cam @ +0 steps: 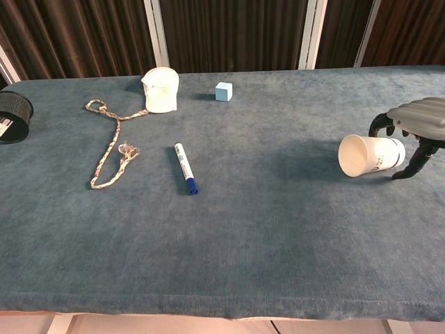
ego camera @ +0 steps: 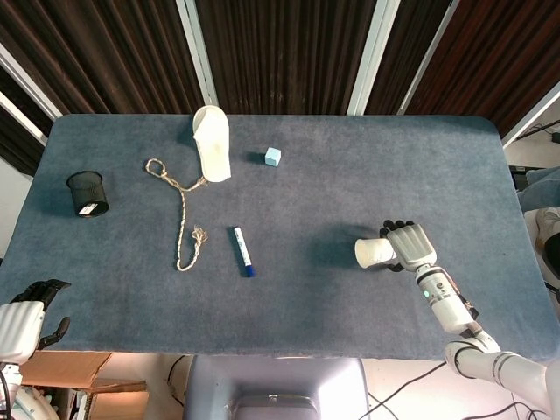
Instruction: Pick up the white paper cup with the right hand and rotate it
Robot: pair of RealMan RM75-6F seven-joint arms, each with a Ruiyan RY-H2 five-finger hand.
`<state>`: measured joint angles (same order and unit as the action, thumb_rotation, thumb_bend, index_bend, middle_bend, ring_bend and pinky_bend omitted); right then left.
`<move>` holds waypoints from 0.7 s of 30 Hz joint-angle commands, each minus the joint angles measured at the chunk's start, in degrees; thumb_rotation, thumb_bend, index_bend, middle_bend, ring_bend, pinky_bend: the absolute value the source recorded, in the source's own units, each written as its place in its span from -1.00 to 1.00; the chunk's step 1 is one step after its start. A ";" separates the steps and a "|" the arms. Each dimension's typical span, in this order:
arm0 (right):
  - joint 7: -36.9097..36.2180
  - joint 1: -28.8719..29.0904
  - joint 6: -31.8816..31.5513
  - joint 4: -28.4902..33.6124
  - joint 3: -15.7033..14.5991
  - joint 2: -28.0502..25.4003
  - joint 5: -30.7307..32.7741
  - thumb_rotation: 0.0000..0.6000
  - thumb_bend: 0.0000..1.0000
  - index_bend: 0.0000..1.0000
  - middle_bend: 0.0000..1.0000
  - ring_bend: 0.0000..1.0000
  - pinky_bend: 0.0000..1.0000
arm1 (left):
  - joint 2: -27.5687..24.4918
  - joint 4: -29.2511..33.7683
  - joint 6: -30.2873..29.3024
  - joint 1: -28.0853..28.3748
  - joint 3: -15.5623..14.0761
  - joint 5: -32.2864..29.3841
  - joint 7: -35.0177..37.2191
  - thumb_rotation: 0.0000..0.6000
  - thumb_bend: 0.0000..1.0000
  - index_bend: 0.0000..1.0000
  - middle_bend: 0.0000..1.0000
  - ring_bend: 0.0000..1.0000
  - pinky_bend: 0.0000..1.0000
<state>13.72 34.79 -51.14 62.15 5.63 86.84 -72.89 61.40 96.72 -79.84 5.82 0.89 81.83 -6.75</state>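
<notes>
We count one white paper cup (ego camera: 374, 253) lying on its side at about 4 o'clock on the blue tabletop (ego camera: 350, 175), mouth toward 9 o'clock. Our right hand (ego camera: 411, 246) arches over its base end, fingers curled down around it; whether they grip it we cannot tell. Our left hand (ego camera: 26, 302) sits at 8 o'clock off the edge, fingers curled, holding nothing. Elsewhere: one marker (ego camera: 242, 250), one rope (ego camera: 182, 213), one small cube (ego camera: 273, 157), one black mesh cup (ego camera: 87, 192), one toppled white jug (ego camera: 213, 143).
</notes>
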 commanded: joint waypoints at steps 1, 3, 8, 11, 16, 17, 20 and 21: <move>-1.06 -0.06 -0.37 -0.85 -0.23 0.42 -0.87 1.00 -0.42 0.04 -0.27 -0.28 -0.04 | 0.04 -0.03 0.02 0.02 -0.02 -0.01 -0.08 1.00 -0.30 -0.45 -0.55 -0.60 -0.22; -1.37 -0.09 -0.45 -1.29 -0.44 0.59 -1.29 1.00 -0.42 0.04 -0.26 -0.27 -0.03 | 0.04 0.00 0.01 0.01 -0.02 -0.01 -0.08 1.00 -0.30 -0.45 -0.55 -0.60 -0.22; -2.26 -0.22 -0.86 -1.84 -0.60 0.96 -1.97 1.00 -0.36 0.06 -0.25 -0.25 -0.02 | 0.02 0.01 -0.10 -0.02 -0.05 0.09 -0.03 1.00 -0.30 -0.45 -0.55 -0.60 -0.22; -2.64 -0.33 -1.25 -1.75 -0.61 0.96 -2.33 1.00 -0.28 0.06 -0.24 -0.24 -0.01 | 0.02 -0.01 -0.13 -0.05 -0.08 0.12 -0.01 1.00 -0.30 -0.45 -0.55 -0.60 -0.22; -2.45 -0.50 -1.66 -1.30 -0.47 0.86 -2.35 1.00 -0.20 0.04 -0.24 -0.24 0.00 | 0.04 0.04 -0.08 -0.01 -0.15 0.23 -0.15 1.00 -0.30 -0.45 -0.55 -0.60 -0.22; -2.40 -0.53 -1.67 -1.26 -0.45 0.86 -2.30 1.00 -0.18 0.04 -0.24 -0.24 0.00 | 0.05 0.06 -0.08 -0.01 -0.14 0.21 -0.15 1.00 -0.30 -0.45 -0.55 -0.60 -0.22; -2.02 -0.71 -1.96 -1.17 -0.35 0.95 -2.13 1.00 -0.12 0.01 -0.24 -0.24 -0.01 | 0.02 0.10 -0.16 -0.06 -0.16 0.23 -0.15 1.00 -0.30 -0.45 -0.55 -0.60 -0.22; -1.99 -0.77 -2.08 -1.11 -0.30 0.98 -2.09 1.00 -0.10 0.01 -0.24 -0.24 0.00 | 0.02 0.10 -0.19 -0.06 -0.15 0.22 -0.16 1.00 -0.30 -0.45 -0.55 -0.60 -0.22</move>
<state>11.72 34.05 -53.17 61.00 5.29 87.80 -75.00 61.42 96.82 -80.02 5.76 0.74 82.06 -6.90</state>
